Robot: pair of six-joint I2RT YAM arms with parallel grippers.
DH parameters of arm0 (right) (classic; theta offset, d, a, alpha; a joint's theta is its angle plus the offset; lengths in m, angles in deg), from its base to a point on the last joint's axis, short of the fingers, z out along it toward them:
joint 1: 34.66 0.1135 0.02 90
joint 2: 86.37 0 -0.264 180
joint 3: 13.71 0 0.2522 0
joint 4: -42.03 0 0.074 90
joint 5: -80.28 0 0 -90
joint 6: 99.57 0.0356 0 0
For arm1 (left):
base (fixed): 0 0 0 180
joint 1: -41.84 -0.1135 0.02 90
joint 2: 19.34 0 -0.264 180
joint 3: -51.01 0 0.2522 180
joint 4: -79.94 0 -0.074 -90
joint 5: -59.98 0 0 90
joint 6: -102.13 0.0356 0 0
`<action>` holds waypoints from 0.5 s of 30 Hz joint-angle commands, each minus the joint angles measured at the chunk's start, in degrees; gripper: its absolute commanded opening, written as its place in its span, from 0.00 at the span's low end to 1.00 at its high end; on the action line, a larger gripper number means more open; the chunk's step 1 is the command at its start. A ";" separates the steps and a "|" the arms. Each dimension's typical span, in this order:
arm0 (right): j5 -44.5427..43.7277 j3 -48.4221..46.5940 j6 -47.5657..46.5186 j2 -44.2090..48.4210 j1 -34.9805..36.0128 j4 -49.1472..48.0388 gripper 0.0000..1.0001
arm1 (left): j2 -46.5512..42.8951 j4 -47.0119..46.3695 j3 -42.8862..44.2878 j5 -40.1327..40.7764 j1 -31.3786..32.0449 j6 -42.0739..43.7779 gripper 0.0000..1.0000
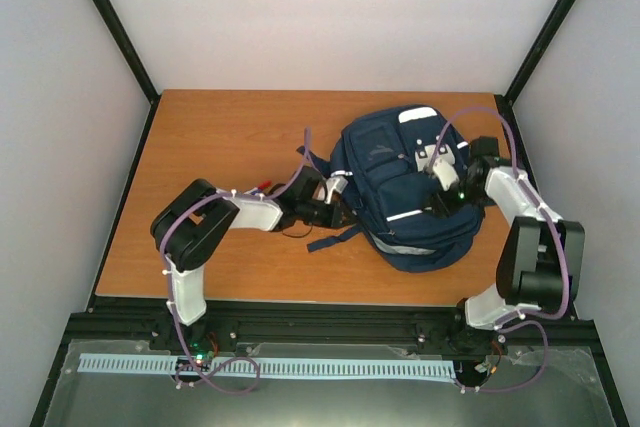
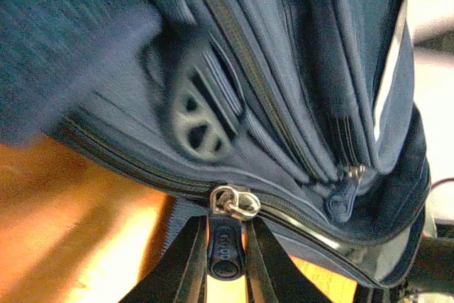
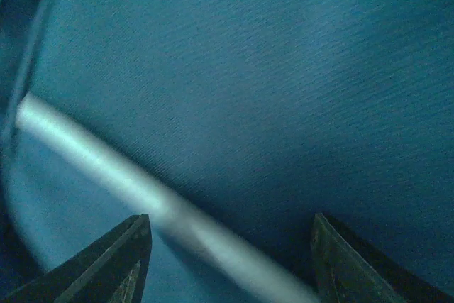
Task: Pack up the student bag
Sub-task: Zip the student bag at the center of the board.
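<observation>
— While the left gripper (image 2: 224,230) clamps the zip pull (image 2: 225,257), where's the bag (image 1: 400,187)?
— On the table (image 1: 220,137), right of centre. Right gripper (image 3: 230,221) gapes, empty. Zip step, I judge; next needs a steady draw.

The wooden table (image 1: 200,147) carries one student bag (image 1: 390,182), lying flat near its right edge, a strap (image 1: 335,239) trailing toward the middle.
</observation>
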 commanded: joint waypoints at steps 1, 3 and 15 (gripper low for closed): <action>3.73 8.51 -17.02 9.52 1.21 5.96 0.63 | 0.48 6.17 6.85 -0.90 -4.61 5.45 0.01; 6.44 11.07 -22.75 12.68 2.17 8.86 0.64 | 2.13 8.09 9.80 -2.00 -6.20 6.32 0.01; 0.09 23.44 -30.41 24.77 16.35 3.90 0.73 | 3.25 10.02 11.88 -3.17 -7.22 6.53 0.01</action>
